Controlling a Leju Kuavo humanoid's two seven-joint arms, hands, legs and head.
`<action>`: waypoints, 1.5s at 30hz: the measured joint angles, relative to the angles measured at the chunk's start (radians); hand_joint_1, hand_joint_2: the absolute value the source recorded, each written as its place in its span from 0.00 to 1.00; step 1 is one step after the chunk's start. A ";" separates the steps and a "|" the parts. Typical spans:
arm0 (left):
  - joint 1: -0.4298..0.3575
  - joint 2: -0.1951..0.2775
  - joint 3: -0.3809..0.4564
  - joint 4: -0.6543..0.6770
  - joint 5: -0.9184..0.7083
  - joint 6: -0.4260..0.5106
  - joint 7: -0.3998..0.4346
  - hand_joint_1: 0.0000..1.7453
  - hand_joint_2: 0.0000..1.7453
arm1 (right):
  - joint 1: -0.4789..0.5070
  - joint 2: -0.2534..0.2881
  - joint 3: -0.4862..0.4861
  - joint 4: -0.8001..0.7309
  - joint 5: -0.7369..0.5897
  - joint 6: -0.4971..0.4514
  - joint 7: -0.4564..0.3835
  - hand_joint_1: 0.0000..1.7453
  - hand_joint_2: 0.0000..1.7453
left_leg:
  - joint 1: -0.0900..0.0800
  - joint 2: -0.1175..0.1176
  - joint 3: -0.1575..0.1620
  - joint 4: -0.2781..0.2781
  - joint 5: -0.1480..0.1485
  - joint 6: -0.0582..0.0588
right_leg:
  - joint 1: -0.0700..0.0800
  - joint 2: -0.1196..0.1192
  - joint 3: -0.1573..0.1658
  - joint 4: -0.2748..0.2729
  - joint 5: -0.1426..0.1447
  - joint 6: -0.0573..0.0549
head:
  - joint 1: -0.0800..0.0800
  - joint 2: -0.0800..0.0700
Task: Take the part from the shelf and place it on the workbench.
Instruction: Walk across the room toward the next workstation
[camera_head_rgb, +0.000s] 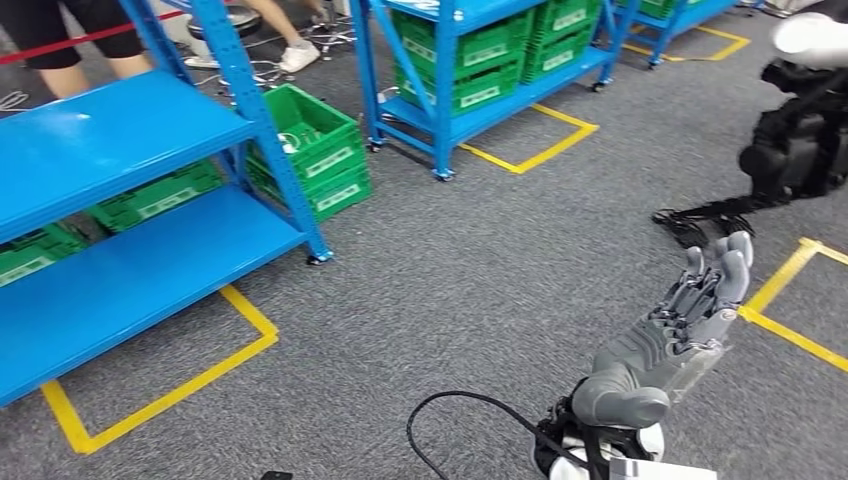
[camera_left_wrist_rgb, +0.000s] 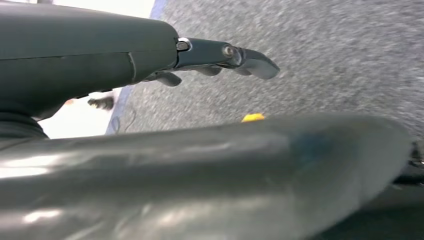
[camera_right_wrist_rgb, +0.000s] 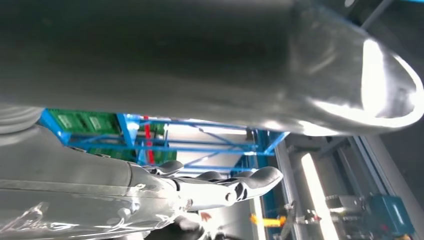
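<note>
The blue shelf (camera_head_rgb: 120, 130) stands at the left in the head view, its top and bottom boards bare toward me. Green crates (camera_head_rgb: 150, 200) stand on the floor behind it; their contents are too small to tell. My right hand (camera_head_rgb: 680, 335) reaches forward low on the right over the grey carpet, fingers stretched out and holding nothing. The right wrist view shows that hand (camera_right_wrist_rgb: 210, 187) with its fingers extended and another blue rack behind. My left hand (camera_left_wrist_rgb: 150, 55) hangs over the carpet with its fingers (camera_left_wrist_rgb: 250, 60) straight and nothing in it.
Two stacked green crates (camera_head_rgb: 315, 150) stand on the floor by the shelf's post. A second blue rack (camera_head_rgb: 480, 60) with green crates is behind. Yellow tape (camera_head_rgb: 160, 400) marks floor bays. A dark machine (camera_head_rgb: 800, 130) stands right. A person's legs (camera_head_rgb: 60, 40) show top left.
</note>
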 joint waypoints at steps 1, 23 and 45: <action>0.001 0.000 0.000 0.000 0.000 0.002 0.000 0.00 0.00 | -0.001 0.000 0.000 0.000 -0.001 0.000 0.000 0.00 0.00 | 0.004 -0.013 0.002 -0.003 0.003 0.004 | -0.002 0.023 -0.009 0.026 -0.017 0.006 | 0.003 0.000; 0.000 0.000 0.004 0.000 -0.001 0.005 -0.002 0.00 0.00 | 0.001 -0.016 0.004 0.010 0.001 0.000 0.022 0.00 1.00 | 0.016 -0.044 -0.124 0.224 -0.066 -0.043 | -0.018 0.053 -0.018 -0.004 0.024 -0.028 | 0.001 0.000; -0.002 -0.004 0.004 0.000 -0.004 0.005 -0.021 0.00 0.00 | -0.008 -0.036 0.025 0.018 0.003 0.000 0.031 0.00 1.00 | 0.021 -0.177 -0.025 0.008 0.021 -0.033 | -0.025 0.186 -0.021 0.000 0.027 -0.003 | 0.013 0.000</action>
